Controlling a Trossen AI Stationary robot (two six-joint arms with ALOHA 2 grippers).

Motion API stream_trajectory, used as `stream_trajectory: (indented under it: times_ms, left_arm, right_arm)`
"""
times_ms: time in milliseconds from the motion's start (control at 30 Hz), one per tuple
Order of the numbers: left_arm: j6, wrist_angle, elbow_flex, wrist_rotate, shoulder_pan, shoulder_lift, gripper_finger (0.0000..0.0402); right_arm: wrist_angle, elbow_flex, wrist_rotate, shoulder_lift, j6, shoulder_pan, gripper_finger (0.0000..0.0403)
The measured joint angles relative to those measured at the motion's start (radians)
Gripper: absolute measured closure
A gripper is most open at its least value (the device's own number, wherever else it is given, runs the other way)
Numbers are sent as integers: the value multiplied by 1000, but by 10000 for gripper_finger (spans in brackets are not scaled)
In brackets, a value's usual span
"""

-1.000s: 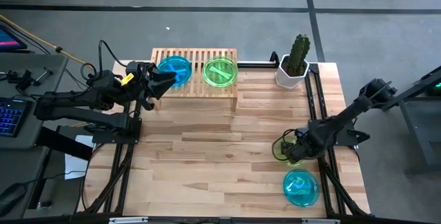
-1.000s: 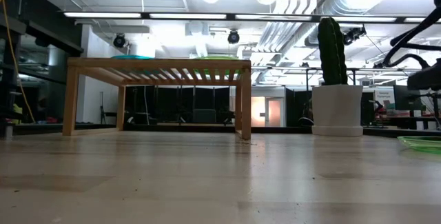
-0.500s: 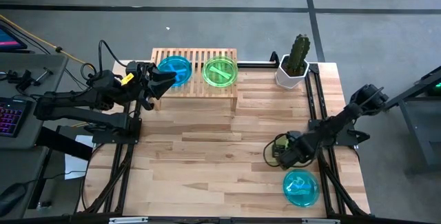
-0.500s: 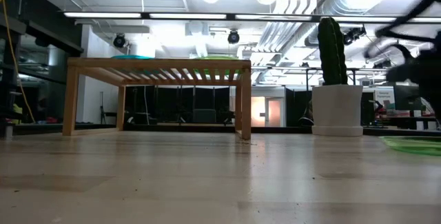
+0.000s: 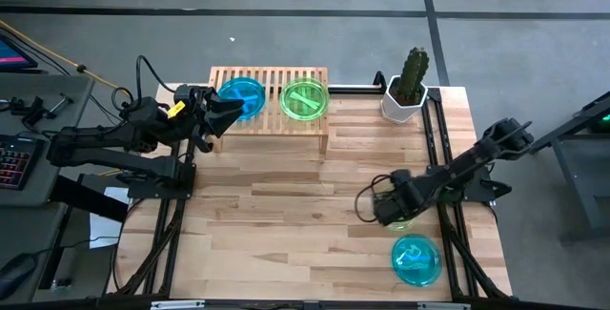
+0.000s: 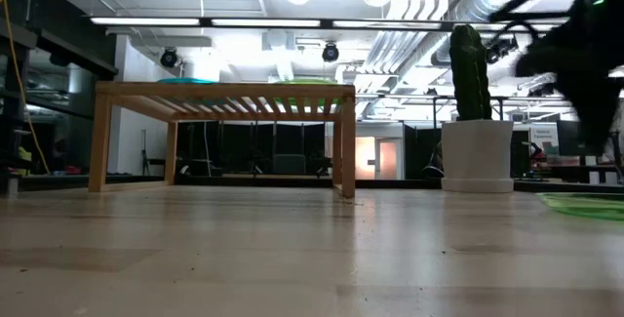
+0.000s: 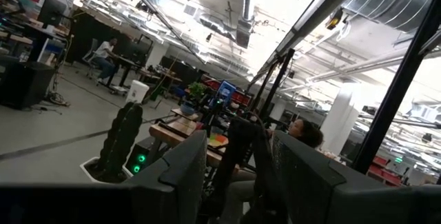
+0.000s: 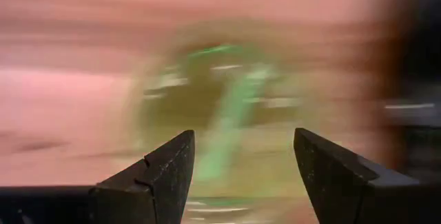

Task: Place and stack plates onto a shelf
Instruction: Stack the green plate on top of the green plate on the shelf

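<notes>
Wooden table (image 5: 286,215), shelf (image 5: 270,106) holding two plate stacks, two more below

It was an open industrial lab: exposed ceiling ducts (image 6: 419,24), strip lights (image 6: 175,21), workbenches, a seated person (image 7: 107,52).

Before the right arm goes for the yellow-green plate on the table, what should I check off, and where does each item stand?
1. Right gripper open: ok, jaws spread.
2. Right gripper over the yellow-green plate on the table: ok; wrist view shows the plate ahead between the fingers.
3. Plate not yet gripped: ok.
4. Shelf has room: ok, it holds a blue stack and a yellow-green stack.
5. Left gripper clear of the route: ok, it stays still at the left by the shelf's blue stack.
6. Blue plate on the table undisturbed: ok.
</notes>
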State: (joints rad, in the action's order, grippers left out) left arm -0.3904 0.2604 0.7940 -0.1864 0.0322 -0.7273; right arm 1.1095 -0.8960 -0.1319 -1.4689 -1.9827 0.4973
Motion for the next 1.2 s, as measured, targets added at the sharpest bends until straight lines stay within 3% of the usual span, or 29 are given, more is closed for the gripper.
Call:
stream_trajectory:
  times_ms: [100,200,367,600,900,1200]
  left_arm:
    - [0,1,0,0,0,0,245]
    - [0,2,0,0,0,0,245]
    - [0,14,0,0,0,0,245]
    - [22,32,0,0,0,0,245]
    - [35,62,0,0,0,0,245]
    - [36,68,0,0,0,0,245]
  right_arm:
    - [187,-28,63,12,35,12,172]
    - [151,20,154,51,59,28,172]
    - [87,134,215,137,-99,83,172]
    - [-102,268,220,247,-214,114,172]
    - [-322,387,218,255,-218,113,173]
    - [-484,414,106,257,-193,114,221]
